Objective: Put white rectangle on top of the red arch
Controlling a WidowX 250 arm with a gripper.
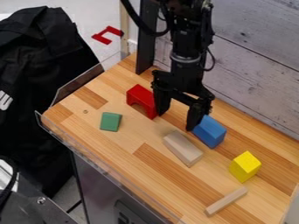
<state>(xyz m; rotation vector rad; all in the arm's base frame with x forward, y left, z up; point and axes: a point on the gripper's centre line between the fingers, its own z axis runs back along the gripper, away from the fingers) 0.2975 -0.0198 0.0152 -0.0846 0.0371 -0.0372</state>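
In the camera view, the black gripper (177,120) is wide open, nothing between its fingers, one finger beside the red arch (141,100), the other beside the blue block (210,131); contact is unclear. The pale rectangular block (182,148) lies on the wooden tabletop (131,151), near the blue block; a thinner pale strip (227,201) lies in front of the yellow block (245,166).

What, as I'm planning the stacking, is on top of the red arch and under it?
On top of the red arch, no block shows. Under it, the near edge of its opening meets the wooden tabletop; the arch itself covers what lies deeper.
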